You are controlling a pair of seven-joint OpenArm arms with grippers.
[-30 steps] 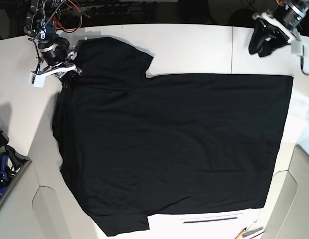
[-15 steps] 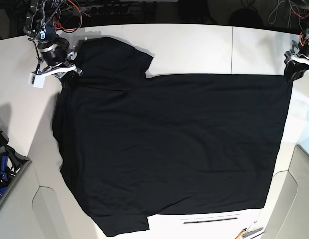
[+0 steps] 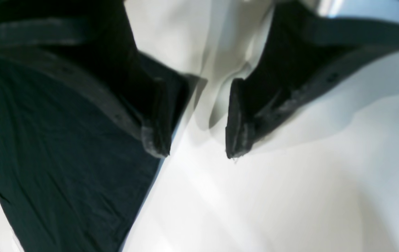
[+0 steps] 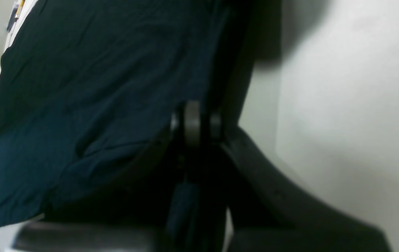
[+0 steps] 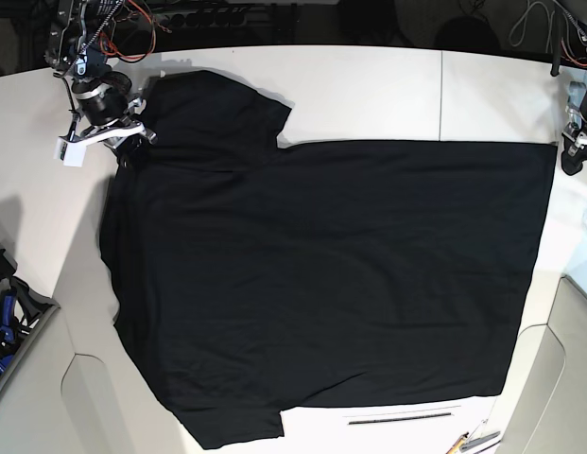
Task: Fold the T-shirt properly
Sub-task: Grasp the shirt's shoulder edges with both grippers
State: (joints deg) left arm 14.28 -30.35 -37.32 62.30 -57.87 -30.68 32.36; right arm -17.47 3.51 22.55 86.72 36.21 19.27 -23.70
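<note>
The T-shirt [image 5: 321, 274] lies spread flat on the white table [image 5: 369, 90], plain black side up, one sleeve at the top left and one at the bottom. My right gripper [image 5: 132, 142] sits at the shirt's upper left edge beside the top sleeve. In the right wrist view its fingers [image 4: 192, 119] meet, shut on the T-shirt's [image 4: 98, 70] edge. My left gripper [image 5: 568, 161] hovers just off the shirt's upper right corner. The left wrist view shows it [image 3: 197, 152] open, one finger over the cloth's [image 3: 45, 157] border, the other over bare table, nothing between.
Grey bins stand at the lower left [image 5: 28, 388] and lower right [image 5: 558, 378] table corners. A pencil and pen [image 5: 473, 440] lie by the front edge. Cables and arm bases [image 5: 94, 28] crowd the back left. A blue object [image 5: 5, 322] sits at the far left.
My left arm has swung from the far right corner down and outward to the shirt's upper right corner. The right arm and the shirt have stayed still.
</note>
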